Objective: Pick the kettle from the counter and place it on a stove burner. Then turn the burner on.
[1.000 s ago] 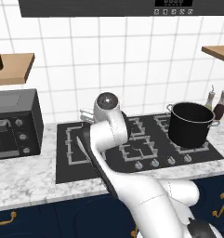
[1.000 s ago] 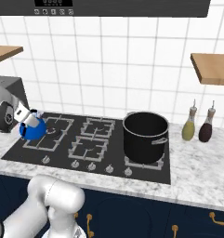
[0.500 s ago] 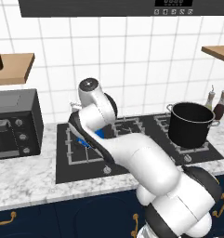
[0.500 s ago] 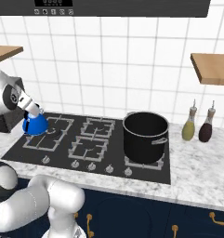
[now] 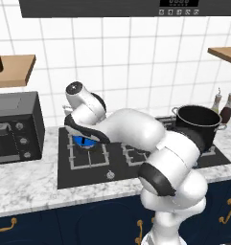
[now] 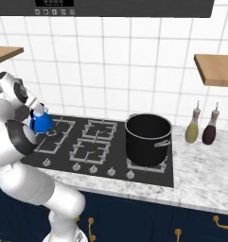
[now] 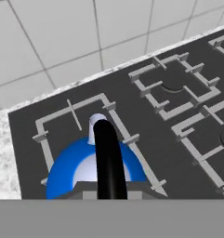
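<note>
Backdrop: white tiled wall (image 6: 134, 71) stood behind the marbled desk (image 5: 26, 189), with navy cabinets (image 6: 134, 222) below.
Far left: a black microwave (image 5: 14, 127) sat on the desk under a wooden shelf (image 5: 11, 69) in the left base view.
Cooktop: black glass cooktop (image 6: 148, 172) lay set into the desk, with a row of knobs (image 6: 93, 168) along its front edge.
Stove burner: the large grate (image 5: 90, 153) occupied the left end of the cooktop.
Kettle: the blue kettle (image 6: 39, 122) was over that left grate; whether its base touched the grate could not be told.
Kettle detail: in the hand view the blue dome (image 7: 67, 169) and the black arched handle (image 7: 108, 158) ran close under the camera.
Pincer: the pincer (image 6: 34, 108) was at the kettle's top, just above the blue body; its fingers were hidden, so whether it was clamped on the handle could not be told.
Middle: smaller paired grates (image 6: 94, 139) lay between the kettle and the pot.
Pot: a big black stockpot (image 6: 148, 139) stood on the right end of the cooktop, well apart from the kettle.
Far right: two bottles (image 6: 200, 127) stood on the desk beside the pot, under another wooden shelf (image 6: 214, 68).
</note>
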Available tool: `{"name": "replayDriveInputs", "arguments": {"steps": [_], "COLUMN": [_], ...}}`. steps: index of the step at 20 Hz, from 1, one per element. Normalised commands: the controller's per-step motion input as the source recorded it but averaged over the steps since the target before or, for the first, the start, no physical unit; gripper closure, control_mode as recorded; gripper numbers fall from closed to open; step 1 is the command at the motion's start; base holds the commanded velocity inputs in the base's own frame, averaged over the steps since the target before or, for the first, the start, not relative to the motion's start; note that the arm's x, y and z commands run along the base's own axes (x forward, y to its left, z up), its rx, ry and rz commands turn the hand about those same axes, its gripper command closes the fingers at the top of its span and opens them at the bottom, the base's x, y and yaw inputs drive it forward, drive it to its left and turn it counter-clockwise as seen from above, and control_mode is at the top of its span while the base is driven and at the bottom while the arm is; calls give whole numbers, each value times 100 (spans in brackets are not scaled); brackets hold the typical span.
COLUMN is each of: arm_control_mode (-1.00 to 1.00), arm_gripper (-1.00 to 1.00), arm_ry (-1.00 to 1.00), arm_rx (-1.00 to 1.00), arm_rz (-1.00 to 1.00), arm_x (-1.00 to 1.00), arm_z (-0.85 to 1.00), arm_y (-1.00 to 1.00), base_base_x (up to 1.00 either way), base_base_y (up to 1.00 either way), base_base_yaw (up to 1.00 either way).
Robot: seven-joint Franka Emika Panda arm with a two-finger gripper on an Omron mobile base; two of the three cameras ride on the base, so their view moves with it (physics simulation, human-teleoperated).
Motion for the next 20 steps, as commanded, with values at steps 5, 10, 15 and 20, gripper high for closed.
{"name": "replayDriveInputs", "arguments": {"steps": [5,10,15,20], "arm_control_mode": [-100,-100,-100,-100], "arm_gripper": [100,100,100,100], "arm_ry": [4,8,-1,-1], "arm_rx": [-1,-7,-5,0], "arm_rz": [0,0,0,0], "arm_x": [54,11,23,28], "arm_z": [-17,-40,-38,-25], "arm_y": [-4,0,0,0], "base_base_x": [0,0,0,0], "base_base_y": [0,0,0,0], "base_base_yaw": [0,0,0,0]}}
